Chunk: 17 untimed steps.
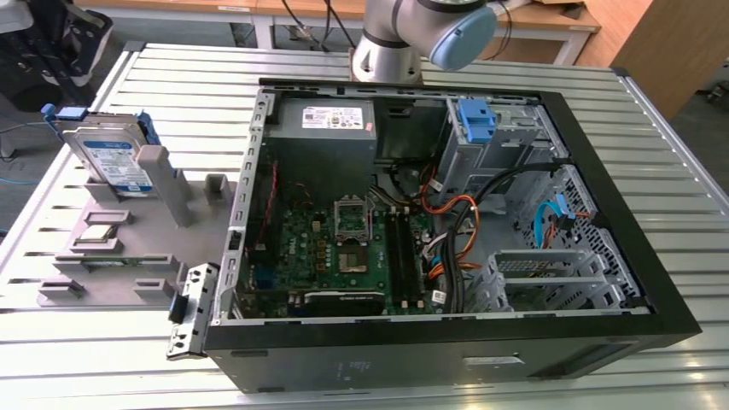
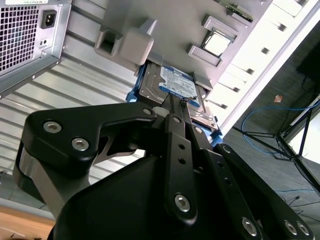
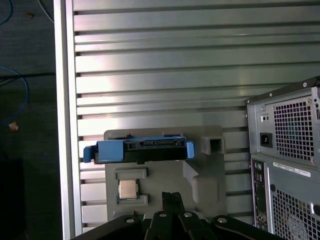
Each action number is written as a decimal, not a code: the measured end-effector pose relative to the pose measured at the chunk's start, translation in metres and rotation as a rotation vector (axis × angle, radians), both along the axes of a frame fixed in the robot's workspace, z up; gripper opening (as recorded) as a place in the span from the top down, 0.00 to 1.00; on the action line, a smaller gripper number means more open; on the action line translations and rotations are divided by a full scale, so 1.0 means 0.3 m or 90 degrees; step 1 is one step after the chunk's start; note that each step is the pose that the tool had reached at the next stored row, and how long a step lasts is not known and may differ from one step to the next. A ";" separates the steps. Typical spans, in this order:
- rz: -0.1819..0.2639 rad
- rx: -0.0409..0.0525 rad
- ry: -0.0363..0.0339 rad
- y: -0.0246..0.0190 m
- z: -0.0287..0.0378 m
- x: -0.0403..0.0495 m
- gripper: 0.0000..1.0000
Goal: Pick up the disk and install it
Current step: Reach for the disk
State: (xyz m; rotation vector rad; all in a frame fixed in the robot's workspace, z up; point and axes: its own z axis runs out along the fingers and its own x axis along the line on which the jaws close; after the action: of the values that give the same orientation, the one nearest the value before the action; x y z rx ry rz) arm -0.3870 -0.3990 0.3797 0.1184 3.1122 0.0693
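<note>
The disk stands on edge in a slot of the grey holder, at the exterior view's left beside the open computer case. It is a silver drive with a blue-and-white label in a blue caddy. In the second wrist view my gripper points at the disk from a distance, fingers closed together with nothing between them. The first wrist view shows the disk edge-on beyond my gripper. The arm's base stands behind the case.
The open computer case lies on the slatted metal table. Inside are a grey power supply, a blue bracket at the drive bay and cables. A processor chip rests on the grey holder. The table edge runs close to the holder.
</note>
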 end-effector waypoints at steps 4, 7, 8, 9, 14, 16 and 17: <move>0.000 0.0000 0.0000 0.000 -0.003 -0.012 0.90; 0.000 0.0000 0.0001 0.000 -0.007 -0.024 0.90; 0.000 -0.0001 0.0001 0.000 -0.008 -0.028 0.90; 0.000 0.0000 0.0001 0.000 -0.010 -0.032 0.90; 0.000 0.0001 -0.0001 0.003 -0.017 -0.045 0.90; 0.000 -0.0001 0.0002 0.004 -0.020 -0.046 0.90; 0.000 -0.0001 0.0001 0.005 -0.022 -0.047 0.90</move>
State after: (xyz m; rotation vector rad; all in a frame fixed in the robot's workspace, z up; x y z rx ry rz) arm -0.4010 -0.3973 0.3729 0.1184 3.1124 0.0692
